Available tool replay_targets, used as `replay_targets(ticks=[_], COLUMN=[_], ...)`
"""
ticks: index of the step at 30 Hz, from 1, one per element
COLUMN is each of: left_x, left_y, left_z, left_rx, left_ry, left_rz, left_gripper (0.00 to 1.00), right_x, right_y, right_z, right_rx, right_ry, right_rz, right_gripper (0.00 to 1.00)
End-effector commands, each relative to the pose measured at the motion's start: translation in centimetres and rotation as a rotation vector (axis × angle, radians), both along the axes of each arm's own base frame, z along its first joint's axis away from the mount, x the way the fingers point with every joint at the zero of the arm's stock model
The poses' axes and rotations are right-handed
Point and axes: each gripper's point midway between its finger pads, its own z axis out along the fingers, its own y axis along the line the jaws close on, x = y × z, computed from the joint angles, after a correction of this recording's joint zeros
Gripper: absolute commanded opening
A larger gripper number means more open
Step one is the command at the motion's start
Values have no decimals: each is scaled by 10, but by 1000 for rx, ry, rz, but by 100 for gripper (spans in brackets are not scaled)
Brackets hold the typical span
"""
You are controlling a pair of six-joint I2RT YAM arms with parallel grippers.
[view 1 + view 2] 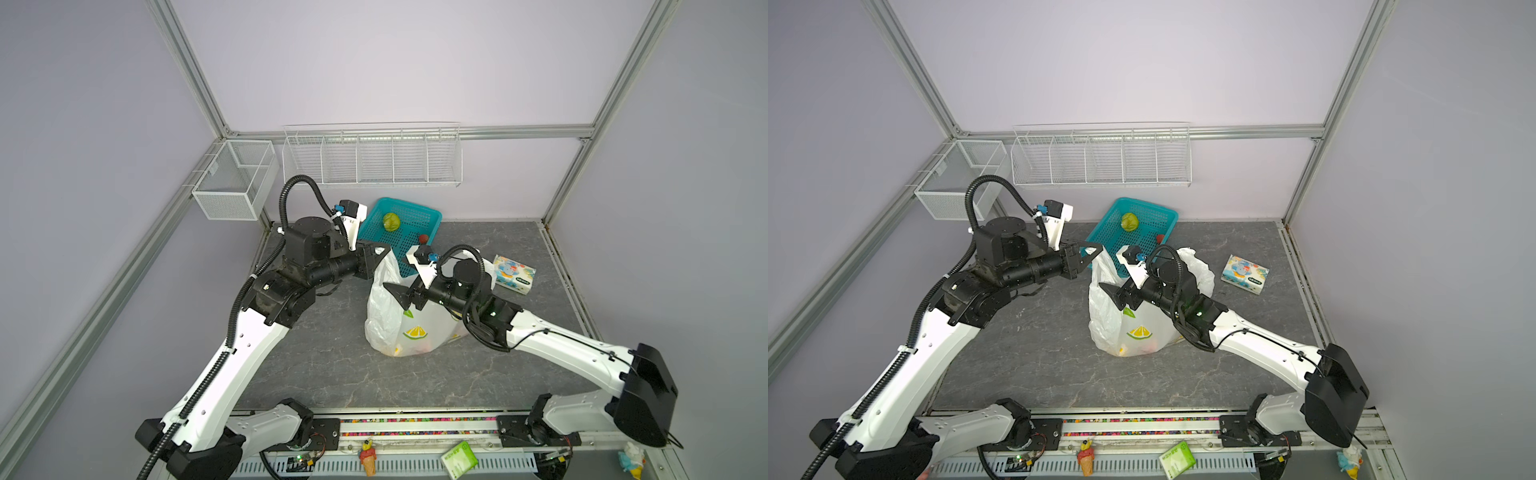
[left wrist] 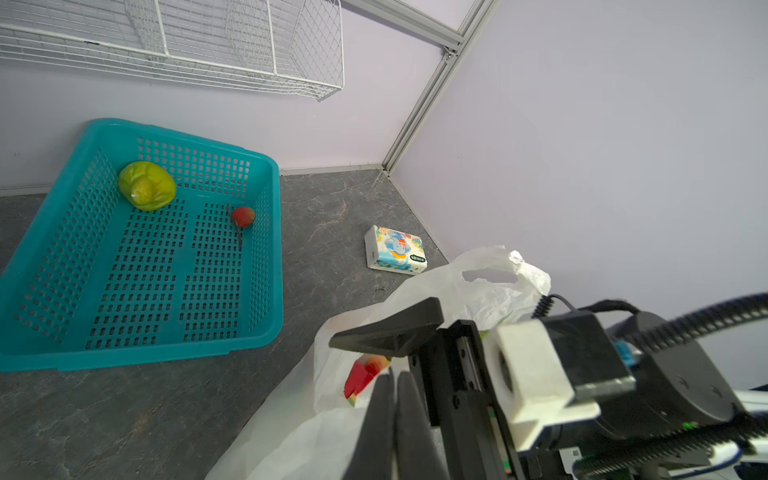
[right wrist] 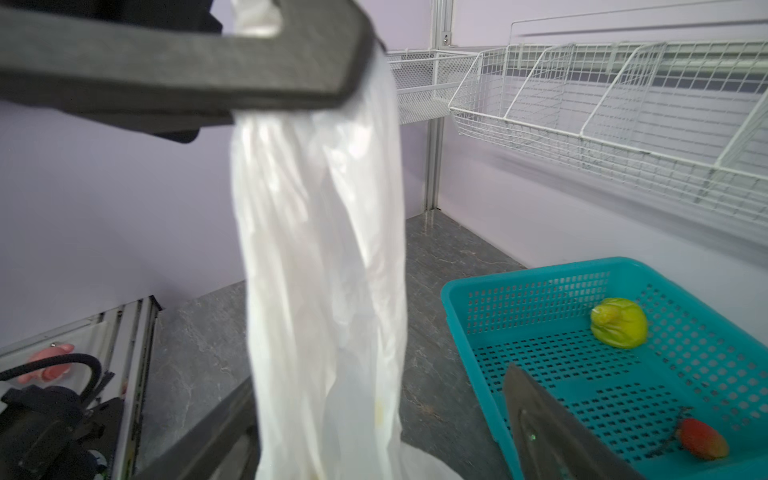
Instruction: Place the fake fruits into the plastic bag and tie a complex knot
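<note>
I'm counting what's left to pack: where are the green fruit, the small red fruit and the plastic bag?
green fruit (image 2: 146,185): left wrist view, middle of its top.
small red fruit (image 2: 243,217): left wrist view, centre of its body.
plastic bag (image 1: 380,320): in a top view, its plain white side.

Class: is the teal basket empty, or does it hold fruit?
Not empty. A green fruit and a small red fruit lie inside the teal basket.
</note>
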Motion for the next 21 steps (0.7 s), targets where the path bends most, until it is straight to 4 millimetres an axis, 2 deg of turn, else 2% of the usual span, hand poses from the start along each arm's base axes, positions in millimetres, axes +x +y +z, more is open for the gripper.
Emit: replay_targets(ticks=[1,3,7,11,14,17,21], left_x=[0,0,-1,-3,-4,-5,-5], left_y=[5,5,4,1,0,0,1], left_z=[11,11,15,17,17,19,23], left_rx=[-12,-16,-46,-78,-94,-120,-163], left_ry=[-43,-38,-24,-2,13,26,41], left_rz=[13,16,18,5,3,5,24], left_gripper=[0,0,0,0,0,0,0], right_x=[-2,-8,-3,15,30,37,44], right_y=[-9,-4,6,16,22,29,33], right_z=[5,13,26,40,41,39,30], right_rx=[-69,-55,5,34,62,103,165], right_ry=[-71,-96,-142,-200,-206,-213,-198], right_rz=[-70,-80,-184,-342,-421,-448,-485], right_gripper=[96,99,92,91,93,100,85])
